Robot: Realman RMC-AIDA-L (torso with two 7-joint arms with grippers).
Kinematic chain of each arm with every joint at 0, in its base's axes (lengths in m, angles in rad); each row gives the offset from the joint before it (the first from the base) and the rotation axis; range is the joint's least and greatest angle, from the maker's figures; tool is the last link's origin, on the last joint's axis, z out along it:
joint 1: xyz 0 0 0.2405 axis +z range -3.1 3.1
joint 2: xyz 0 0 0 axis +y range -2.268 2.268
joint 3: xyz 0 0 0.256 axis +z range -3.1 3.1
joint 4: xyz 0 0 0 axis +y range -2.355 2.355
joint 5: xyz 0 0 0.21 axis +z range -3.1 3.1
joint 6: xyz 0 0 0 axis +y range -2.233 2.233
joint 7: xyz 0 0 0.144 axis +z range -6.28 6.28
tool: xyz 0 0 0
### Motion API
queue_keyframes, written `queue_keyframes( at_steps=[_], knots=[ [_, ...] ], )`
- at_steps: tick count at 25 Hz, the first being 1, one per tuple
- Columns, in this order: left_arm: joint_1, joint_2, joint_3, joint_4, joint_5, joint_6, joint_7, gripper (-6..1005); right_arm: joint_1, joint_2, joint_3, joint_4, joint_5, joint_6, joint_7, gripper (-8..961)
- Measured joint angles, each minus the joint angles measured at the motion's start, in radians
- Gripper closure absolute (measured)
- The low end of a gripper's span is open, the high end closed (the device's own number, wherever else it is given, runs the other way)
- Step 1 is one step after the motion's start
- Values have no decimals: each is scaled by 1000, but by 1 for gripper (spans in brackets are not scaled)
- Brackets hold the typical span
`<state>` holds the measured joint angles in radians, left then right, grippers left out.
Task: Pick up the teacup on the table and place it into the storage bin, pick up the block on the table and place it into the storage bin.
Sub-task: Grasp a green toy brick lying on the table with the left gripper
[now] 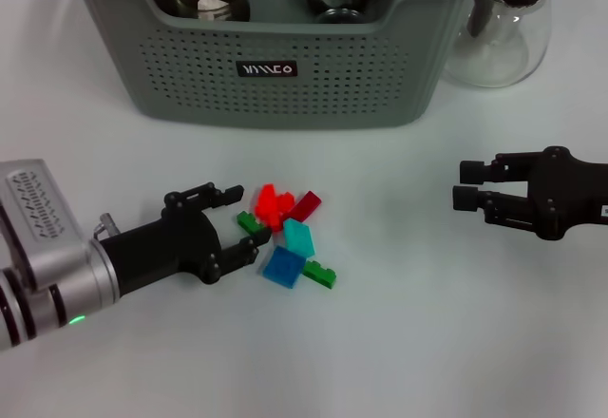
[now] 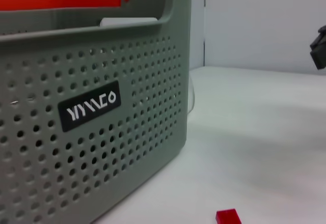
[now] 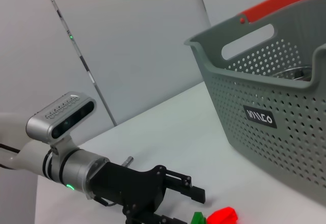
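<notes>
The only lettering stands on the storage bin (image 1: 285, 66): a small black label (image 1: 267, 69) with white stylised characters sits on the perforated long wall that faces the robot, just under the dip of the rim. The characters look roughly like "VIVICO" but cannot be made out with certainty in the head or either wrist view

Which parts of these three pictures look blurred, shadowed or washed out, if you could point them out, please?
Head view: even, bright light; soft shadows under the left gripper and blocks; the glass teapot shows pale reflections. Left wrist view: the storage bin is slightly soft, with a faint shadow across the table. Right wrist view: the backdrop looks flat grey.
</notes>
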<state>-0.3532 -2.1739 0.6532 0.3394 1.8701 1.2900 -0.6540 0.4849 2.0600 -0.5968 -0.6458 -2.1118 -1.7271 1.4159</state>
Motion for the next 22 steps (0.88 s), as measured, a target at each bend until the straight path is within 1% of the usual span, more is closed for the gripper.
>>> queue_keyframes(
  at_steps=[5, 22],
  knots=[
    [-1, -1, -5, -25, 3, -13, 34, 362, -2, -3, 0, 0, 1, 0, 0, 528],
    [-13, -1, -5, -47, -6, -52, 35, 391, -2, -3, 0, 2, -1, 0, 0, 529]
  ],
)
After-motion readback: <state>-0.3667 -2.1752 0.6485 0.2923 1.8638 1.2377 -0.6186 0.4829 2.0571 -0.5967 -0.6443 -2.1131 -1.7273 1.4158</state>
